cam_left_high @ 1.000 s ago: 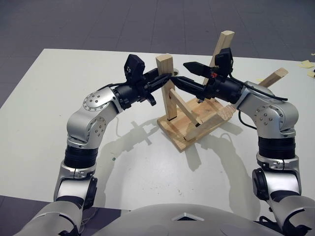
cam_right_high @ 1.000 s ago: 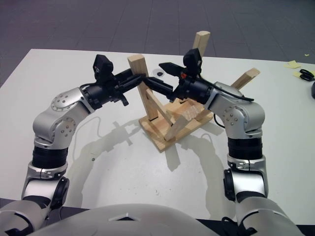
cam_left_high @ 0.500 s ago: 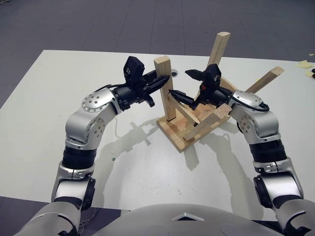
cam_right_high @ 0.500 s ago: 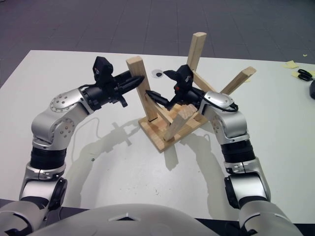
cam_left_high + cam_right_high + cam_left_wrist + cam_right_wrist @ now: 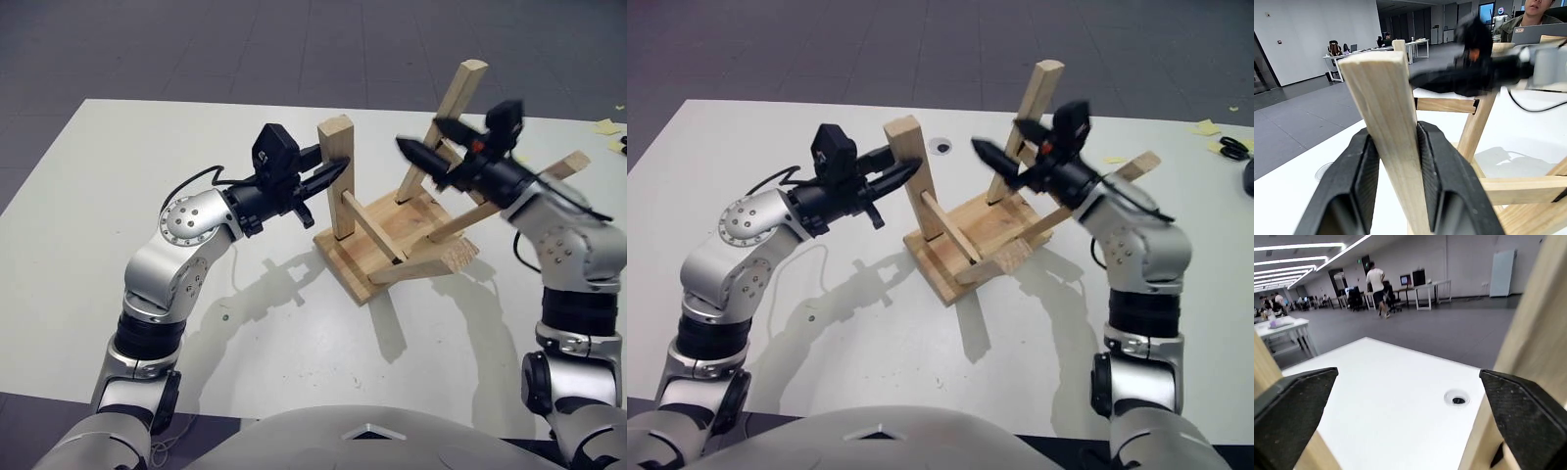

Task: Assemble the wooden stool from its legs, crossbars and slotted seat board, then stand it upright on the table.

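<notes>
**Pale wooden stool inverted — left arm holds a leg**

It sits mid-table on the white table, seat board down. Black left gripper clamps the near-left upright leg. The black right gripper — wide open, empty — hovers by the far legs.

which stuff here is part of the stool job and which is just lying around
Job: seat board, leg clamped in the left gripper, crossbar, open right gripper.
Lying about: yellow notes at the table edge.
</notes>
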Available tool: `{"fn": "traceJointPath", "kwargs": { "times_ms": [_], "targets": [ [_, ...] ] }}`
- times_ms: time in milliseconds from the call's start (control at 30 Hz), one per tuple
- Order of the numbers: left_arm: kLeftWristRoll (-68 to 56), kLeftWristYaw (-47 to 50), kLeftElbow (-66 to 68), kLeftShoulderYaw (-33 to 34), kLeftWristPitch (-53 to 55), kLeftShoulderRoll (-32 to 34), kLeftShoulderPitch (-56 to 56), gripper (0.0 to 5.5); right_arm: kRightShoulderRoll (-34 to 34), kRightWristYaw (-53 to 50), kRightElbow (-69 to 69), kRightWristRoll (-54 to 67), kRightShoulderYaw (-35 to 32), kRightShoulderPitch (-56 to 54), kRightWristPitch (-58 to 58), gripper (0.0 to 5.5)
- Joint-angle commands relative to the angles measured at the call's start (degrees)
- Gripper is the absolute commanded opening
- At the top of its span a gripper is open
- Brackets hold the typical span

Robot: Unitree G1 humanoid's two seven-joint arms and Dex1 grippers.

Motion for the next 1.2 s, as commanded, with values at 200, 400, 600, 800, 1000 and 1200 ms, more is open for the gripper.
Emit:
{"fn": "traceJointPath", "kwargs": {
  "times_ms": [200, 400, 600, 800, 1000, 1200],
  "targets": [
    [8.63, 1.49, 5.48, -10.23, 1.31, 3.36, 9.1, 1.08, 7.12, -11.33, -9.45, 4.44, -0.32, -0.66, 3.52, 5.4],
    [9.47, 1.6, 5.71, -12.59, 0.23, 5.26, 8.87, 1.15, 10.57, -15.95, -11.2, 4.1, 0.23, 1.42, 3.09, 5.4],
    [8.62, 2.05, 5.2, -12.0, 0.19, 5.38, 7.67, 1.15, 11.76, -17.81, -11.15, 3.12, 0.43, 1.74, 2.26, 5.4],
    [8.43, 2.99, 4.82, -11.19, -0.39, 5.07, 6.95, 1.17, 12.36, -18.54, -11.22, 2.44, 1.14, 2.29, 1.53, 5.4],
    [-3.3, 7.39, 4.76, 1.97, 2.82, -3.8, 1.53, 2.56, 12.6, -17.98, -11.54, 2.34, 1.74, 3.17, 1.51, 5.4],
    [-19.75, 9.57, 4.09, 14.15, 10.05, -8.04, -5.3, 3.45, 12.56, -16.81, -11.86, 2.7, 2.58, 3.91, 1.93, 5.4]
  ]
}}
